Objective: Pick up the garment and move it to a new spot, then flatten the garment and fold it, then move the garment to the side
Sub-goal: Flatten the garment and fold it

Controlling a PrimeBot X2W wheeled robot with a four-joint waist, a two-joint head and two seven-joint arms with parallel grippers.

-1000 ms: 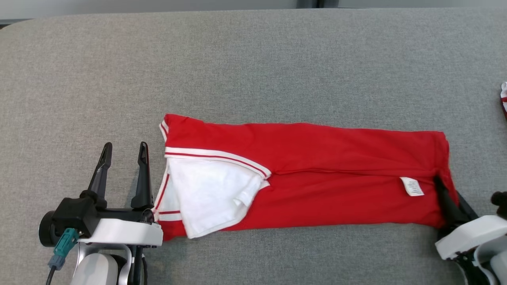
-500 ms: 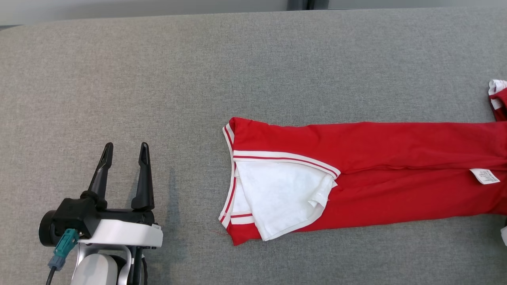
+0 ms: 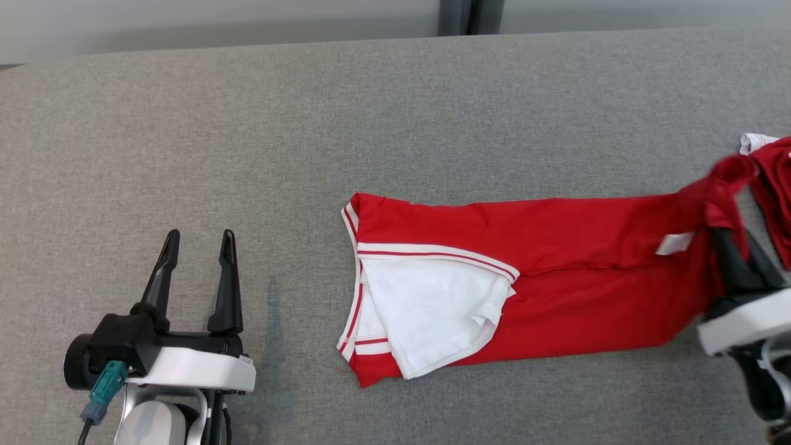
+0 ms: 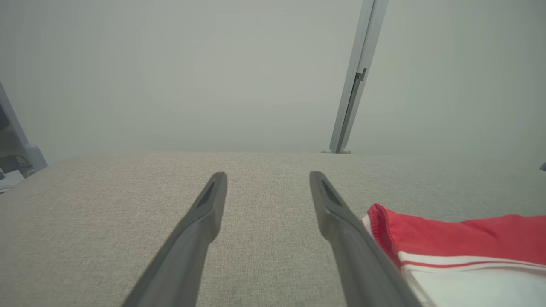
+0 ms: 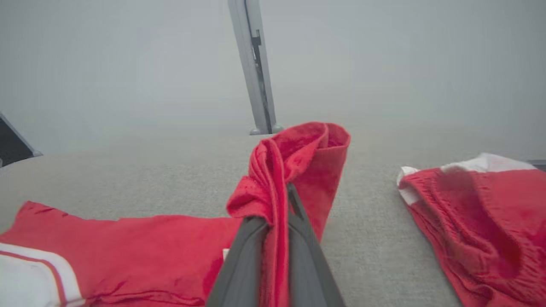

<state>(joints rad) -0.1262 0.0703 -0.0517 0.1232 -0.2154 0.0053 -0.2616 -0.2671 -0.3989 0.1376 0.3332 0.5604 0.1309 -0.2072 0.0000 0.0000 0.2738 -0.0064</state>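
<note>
On my head camera the left gripper (image 3: 199,238) sits lower left, fingers spread wide over the grey fabric surface (image 3: 309,123). It holds nothing and is well apart from the garment (image 3: 575,272), whose white-trimmed collar end lies flat; the left wrist camera catches just that collar corner. Further right the garment's other end rises off the surface, and my right wrist camera gives what the head camera hides: the right gripper (image 5: 281,213) pinched nearly closed on a bunched red fold, with a second red-and-white piece (image 5: 473,221) lying apart to its right.

Two garments (long garment (image 3: 587,266), bunched garment (image 3: 775,191)), two grippers (left gripper (image 3: 200,236), right gripper (image 5: 277,200)), one table (image 3: 371,123).
</note>
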